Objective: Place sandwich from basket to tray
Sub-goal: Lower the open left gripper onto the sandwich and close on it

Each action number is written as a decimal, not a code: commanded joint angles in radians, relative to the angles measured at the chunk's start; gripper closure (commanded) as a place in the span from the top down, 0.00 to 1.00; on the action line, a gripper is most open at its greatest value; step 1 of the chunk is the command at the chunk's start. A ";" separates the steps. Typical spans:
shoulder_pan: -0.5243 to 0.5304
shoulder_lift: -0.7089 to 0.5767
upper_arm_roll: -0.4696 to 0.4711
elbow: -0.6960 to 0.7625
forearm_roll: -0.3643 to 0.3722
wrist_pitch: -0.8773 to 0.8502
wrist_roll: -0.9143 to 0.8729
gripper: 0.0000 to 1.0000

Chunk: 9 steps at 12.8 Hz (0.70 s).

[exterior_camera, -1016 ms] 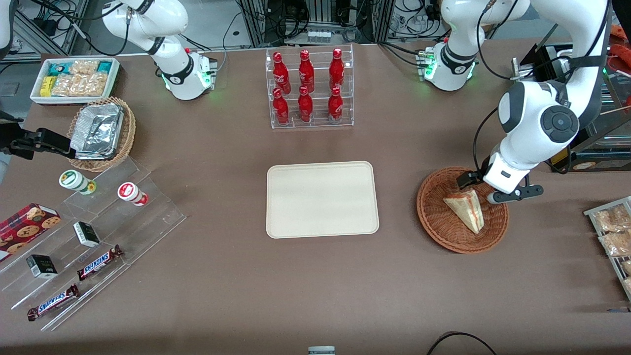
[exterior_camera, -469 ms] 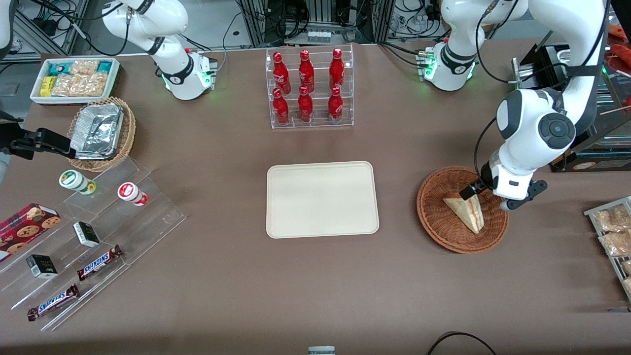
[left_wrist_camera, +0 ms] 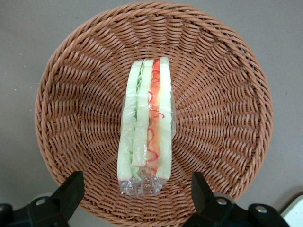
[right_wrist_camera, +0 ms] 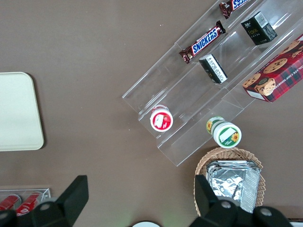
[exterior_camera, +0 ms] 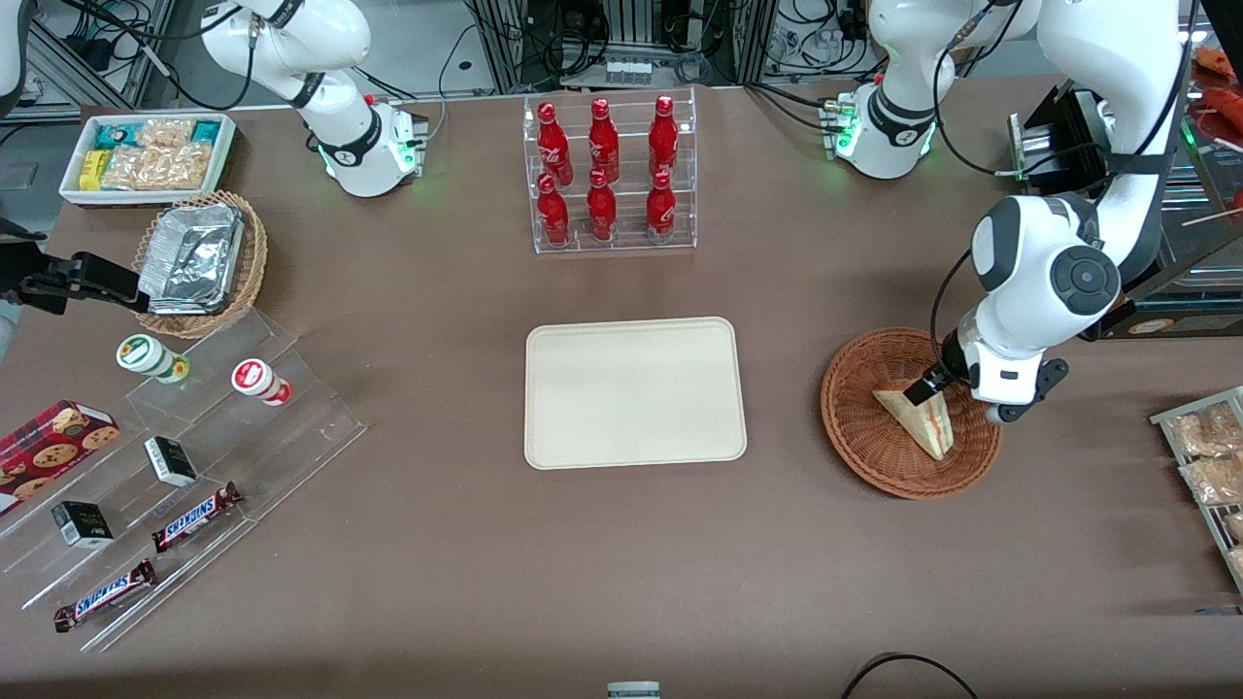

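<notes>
The sandwich (exterior_camera: 916,418) (left_wrist_camera: 146,122), a clear-wrapped wedge with pale bread and red, orange and green layers, lies in the reddish-brown wicker basket (exterior_camera: 859,427) (left_wrist_camera: 66,99). My left gripper (exterior_camera: 957,400) (left_wrist_camera: 137,194) hangs open just above the basket. Its two black fingers (left_wrist_camera: 71,189) straddle the sandwich's wide wrapped end with room on each side and do not touch it. The cream tray (exterior_camera: 636,393) sits bare at mid-table, beside the basket toward the parked arm's end.
An acrylic rack of red bottles (exterior_camera: 610,175) stands farther from the front camera than the tray. A wire rack of snack packets (exterior_camera: 1204,466) lies at the working arm's end. Stepped acrylic shelves (exterior_camera: 194,456), a foil-filled tan basket (exterior_camera: 199,262) and a white bin (exterior_camera: 146,155) occupy the parked arm's end.
The left wrist has turned and come down closer over the sandwich's wide end; its fingers now stand on either side of it. The sandwich and basket have not moved.
</notes>
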 commanded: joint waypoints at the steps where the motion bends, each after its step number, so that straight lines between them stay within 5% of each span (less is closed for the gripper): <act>1: 0.006 0.053 -0.006 0.007 -0.012 0.058 -0.042 1.00; 7: 0.006 0.107 -0.006 0.007 -0.012 0.129 -0.067 1.00; 8: 0.006 0.107 -0.006 0.007 -0.012 0.129 -0.067 0.94; 9: 0.004 0.107 -0.006 0.004 -0.011 0.127 -0.067 0.64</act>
